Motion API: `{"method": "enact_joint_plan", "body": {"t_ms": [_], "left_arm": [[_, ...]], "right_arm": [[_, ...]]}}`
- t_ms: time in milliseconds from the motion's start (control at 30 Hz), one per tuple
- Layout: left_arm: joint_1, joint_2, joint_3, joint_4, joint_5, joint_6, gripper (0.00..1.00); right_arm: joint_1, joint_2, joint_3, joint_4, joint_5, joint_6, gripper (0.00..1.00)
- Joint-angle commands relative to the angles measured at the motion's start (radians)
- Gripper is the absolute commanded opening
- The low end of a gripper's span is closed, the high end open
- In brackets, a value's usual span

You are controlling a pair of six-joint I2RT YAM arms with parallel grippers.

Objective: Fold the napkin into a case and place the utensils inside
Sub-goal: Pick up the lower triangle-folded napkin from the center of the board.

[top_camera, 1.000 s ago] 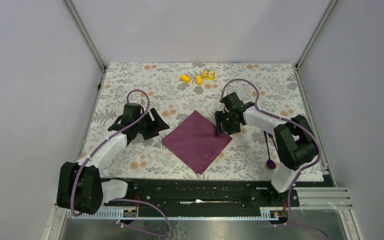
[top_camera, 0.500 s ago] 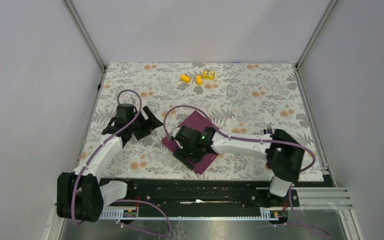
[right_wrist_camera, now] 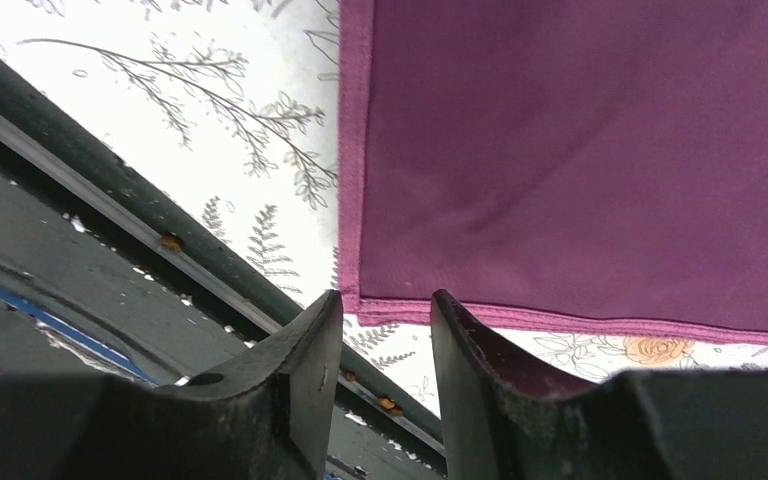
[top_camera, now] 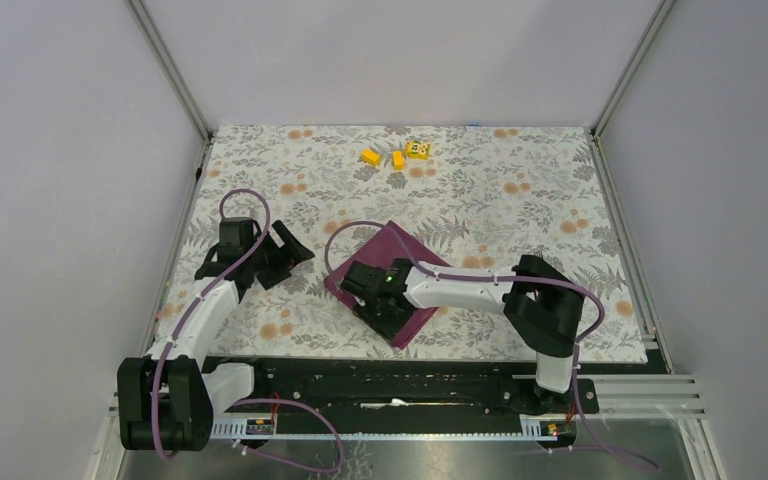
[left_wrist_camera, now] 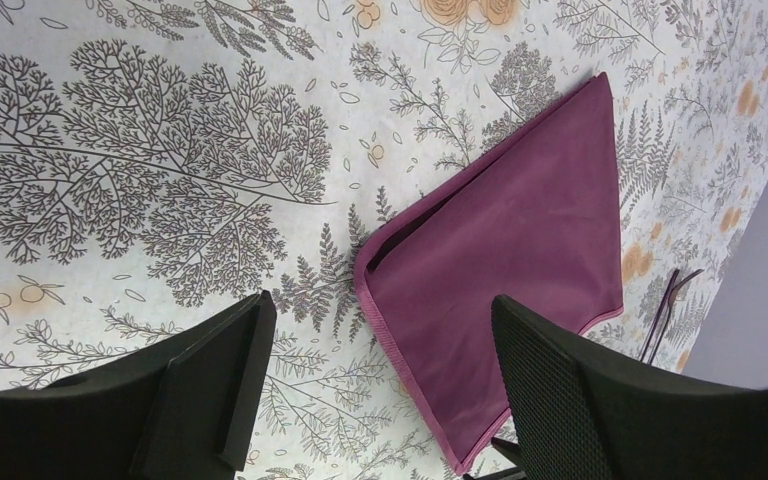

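The plum-purple napkin (top_camera: 400,247) lies as a diamond on the floral tablecloth, and doubled layers show at its left corner (left_wrist_camera: 520,230). My right gripper (top_camera: 392,318) hovers over the napkin's near corner. Its jaws stand a narrow gap apart with nothing between them, the hem (right_wrist_camera: 580,150) just beyond the tips (right_wrist_camera: 385,310). My left gripper (top_camera: 295,255) hangs wide open over bare tablecloth left of the napkin (left_wrist_camera: 380,330). A slim dark utensil (left_wrist_camera: 665,310) lies beyond the napkin's right corner; fork or spoon, I cannot tell. In the top view the right arm hides the utensils.
Three small yellow blocks (top_camera: 397,155) sit at the back of the tablecloth. A dark metal rail (top_camera: 400,375) runs along the near table edge, close under the right gripper (right_wrist_camera: 110,230). Grey walls enclose the table on three sides.
The right arm swung from the napkin's right corner across to its near corner, and its jaws narrowed. The left gripper drew back to the left and opened wider.
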Motion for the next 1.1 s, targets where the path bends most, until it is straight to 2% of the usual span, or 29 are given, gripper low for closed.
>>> {"method": "enact_joint_plan", "body": {"t_ms": [0, 100, 333, 600, 667, 800, 900, 1067], "left_arm": [[0.004, -0.020, 0.004, 0.036, 0.026, 0.012, 0.85], [0.005, -0.012, 0.004, 0.042, 0.029, 0.012, 0.85], [0.005, -0.013, 0.003, 0.041, 0.029, 0.017, 0.85], [0.004, -0.015, 0.003, 0.043, 0.027, 0.017, 0.85], [0.005, -0.017, 0.003, 0.042, 0.023, 0.017, 0.85], [0.005, -0.024, 0.000, 0.032, 0.015, 0.018, 0.86], [0.006, -0.033, -0.003, 0.026, 0.007, 0.018, 0.86], [0.006, -0.036, -0.004, 0.027, 0.010, 0.010, 0.86]], "right_arm": [[0.026, 0.030, 0.058, -0.035, -0.004, 0.016, 0.43], [0.035, 0.054, 0.067, -0.035, -0.007, 0.020, 0.44], [0.049, 0.087, 0.054, -0.028, 0.043, 0.022, 0.60], [0.062, 0.137, -0.025, 0.047, 0.070, 0.044, 0.60], [0.063, 0.151, -0.052, 0.078, 0.084, 0.056, 0.55], [0.064, 0.173, -0.097, 0.124, 0.169, 0.075, 0.35], [0.068, 0.181, -0.113, 0.130, 0.255, 0.084, 0.24], [0.070, 0.166, -0.136, 0.158, 0.314, 0.086, 0.10]]}}
